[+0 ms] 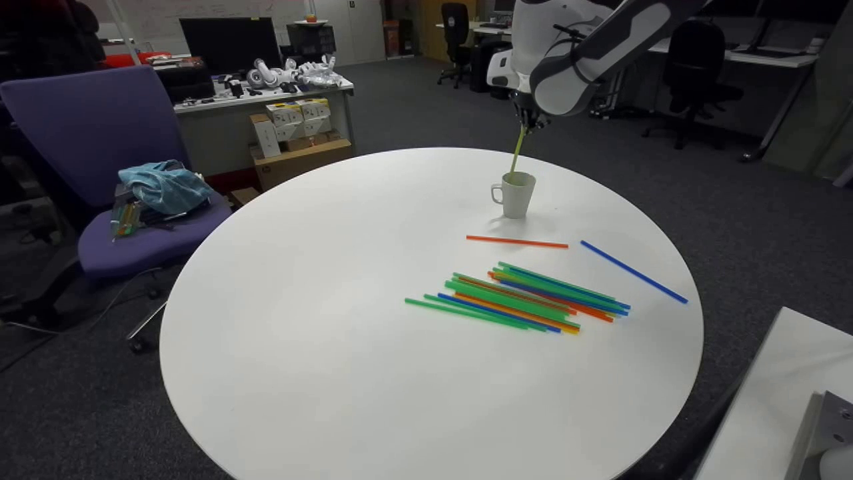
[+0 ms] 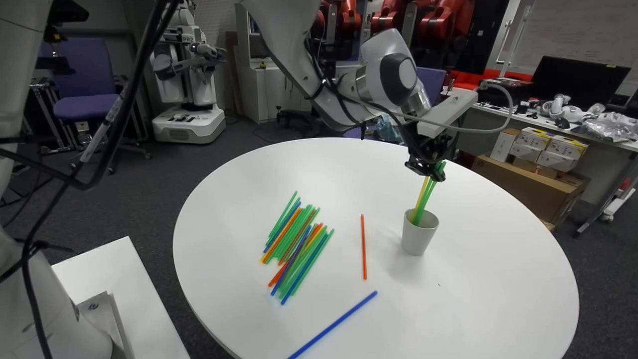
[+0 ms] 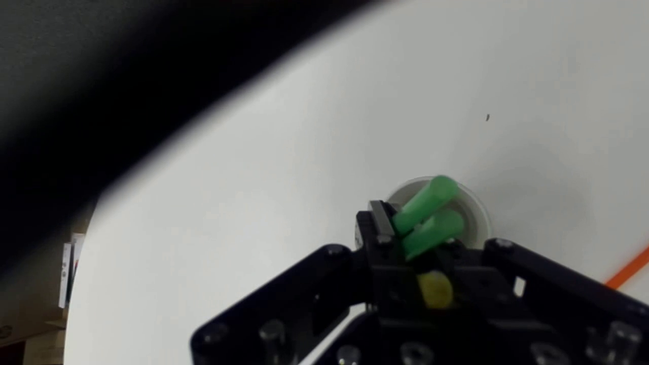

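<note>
A white mug (image 1: 517, 202) stands upright on the round table, its handle showing in an exterior view. Over it, my gripper (image 2: 427, 170) points down with its fingers closed together. Between the fingers in the wrist view is the rounded end of a yellow straw (image 3: 436, 290), and it appears gripped; lower down, this yellow straw (image 2: 420, 198) runs into the mug. Two green straws (image 3: 427, 202) run up from the mug and are gripped between the fingers too. Their upper ends are at the fingertips. Black finger parts hide the exact contact with the yellow straw.
On the white table (image 1: 320, 347) a red-orange straw (image 1: 517, 241) lies near the mug. A blue straw (image 2: 333, 325) lies apart near the table edge. Several green, blue, orange and yellow straws form a loose pile (image 2: 294, 239). A purple chair (image 1: 153, 227) stands beside the table.
</note>
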`<state>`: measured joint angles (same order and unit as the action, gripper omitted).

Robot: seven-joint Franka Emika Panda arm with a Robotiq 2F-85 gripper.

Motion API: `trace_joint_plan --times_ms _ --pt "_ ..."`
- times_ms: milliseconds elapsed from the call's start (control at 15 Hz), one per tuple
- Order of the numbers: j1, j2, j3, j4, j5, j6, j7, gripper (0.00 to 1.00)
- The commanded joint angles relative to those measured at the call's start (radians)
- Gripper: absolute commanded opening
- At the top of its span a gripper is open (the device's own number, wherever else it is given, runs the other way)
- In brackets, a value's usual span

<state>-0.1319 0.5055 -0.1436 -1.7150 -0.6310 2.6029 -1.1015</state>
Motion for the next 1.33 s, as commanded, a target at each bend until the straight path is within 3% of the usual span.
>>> trace_joint_plan --times_ms 0,267,733,1267 --pt "-0.011 -0.031 0.016 0.016 0.014 0.038 0.01 0.01" --pt "-0.014 -0.048 0.036 0.069 0.067 0.031 -0.006 0.01" --pt "-0.026 -0.093 0.135 0.119 0.338 -0.126 -0.159 0.01" --pt "-0.03 -0.057 0.148 0.069 0.406 -0.287 -0.219 0.01"
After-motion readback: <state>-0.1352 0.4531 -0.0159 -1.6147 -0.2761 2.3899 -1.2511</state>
